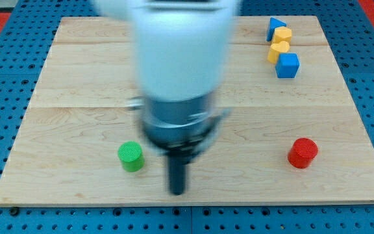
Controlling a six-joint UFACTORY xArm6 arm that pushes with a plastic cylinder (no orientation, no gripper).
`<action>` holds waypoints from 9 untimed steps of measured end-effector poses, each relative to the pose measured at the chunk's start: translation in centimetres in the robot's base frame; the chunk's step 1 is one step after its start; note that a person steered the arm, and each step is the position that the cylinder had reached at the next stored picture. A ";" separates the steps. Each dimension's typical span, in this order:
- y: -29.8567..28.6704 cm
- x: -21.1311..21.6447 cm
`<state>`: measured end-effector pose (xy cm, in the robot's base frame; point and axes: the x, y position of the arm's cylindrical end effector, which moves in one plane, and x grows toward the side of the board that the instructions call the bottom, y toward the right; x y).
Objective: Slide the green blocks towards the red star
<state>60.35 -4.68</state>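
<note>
A green cylinder (pixel 131 156) stands near the view's bottom edge, left of centre. My tip (pixel 176 191) is just right of it and a little lower, apart from it. The arm's blurred body (pixel 177 71) covers the middle of the board. The red star and the green star do not show; they are hidden behind the arm.
A red cylinder (pixel 302 153) stands at the lower right. At the top right a blue triangle block (pixel 276 26), two yellow blocks (pixel 280 43) and a blue cube (pixel 287 65) stand in a close row. The wooden board (pixel 76 78) lies on a blue pegboard.
</note>
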 end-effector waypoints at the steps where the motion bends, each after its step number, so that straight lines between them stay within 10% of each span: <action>1: -6.8 -4.4; 3: -4.7 -11.7; 9: 2.9 -16.5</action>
<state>43.84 -1.79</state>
